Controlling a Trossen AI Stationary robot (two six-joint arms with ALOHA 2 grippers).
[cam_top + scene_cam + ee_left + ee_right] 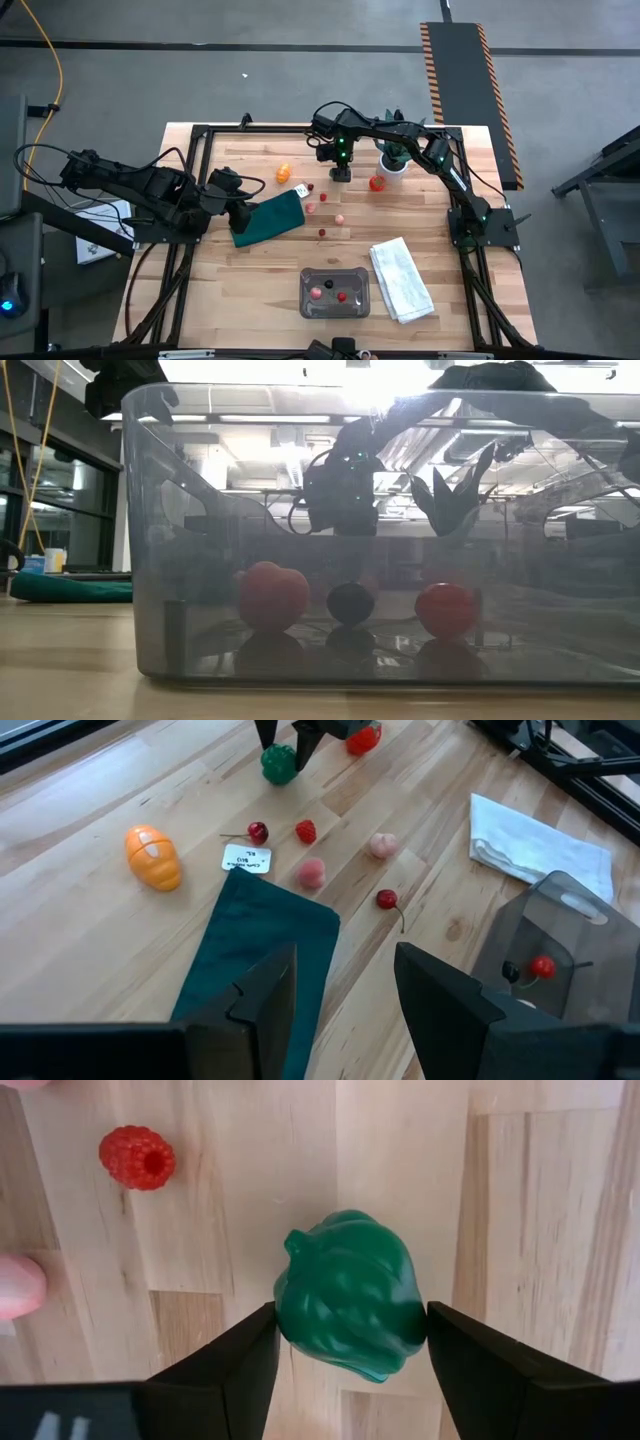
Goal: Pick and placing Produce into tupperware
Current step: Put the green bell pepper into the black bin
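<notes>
My right gripper (350, 1335) is down at the table's far middle (340, 172), its fingers on either side of a green toy pepper (350, 1295) that sits on the wood. My left gripper (345, 990) hangs open over the dark green cloth (268, 218) at the left. The clear tupperware (335, 293) stands near the front edge and holds a pink piece (273, 595), a dark one (351, 602) and a red one (446, 608). Loose on the table are an orange piece (153, 857), a raspberry (137, 1156), cherries (386, 899), pink pieces (311, 872) and a red piece (376, 183). My right gripper has the green pepper pinched between its two fingers, one finger (250, 1350) on each side of its body (290, 1325). The fingers come from above, pointing down. The pepper's underside is on the table.
A folded white towel (401, 280) lies right of the tupperware. A green potted plant in a white pot (393, 158) stands at the far edge beside the right arm. A small white label (246, 859) lies at the cloth's far corner. Bare wood shows between cloth and tupperware.
</notes>
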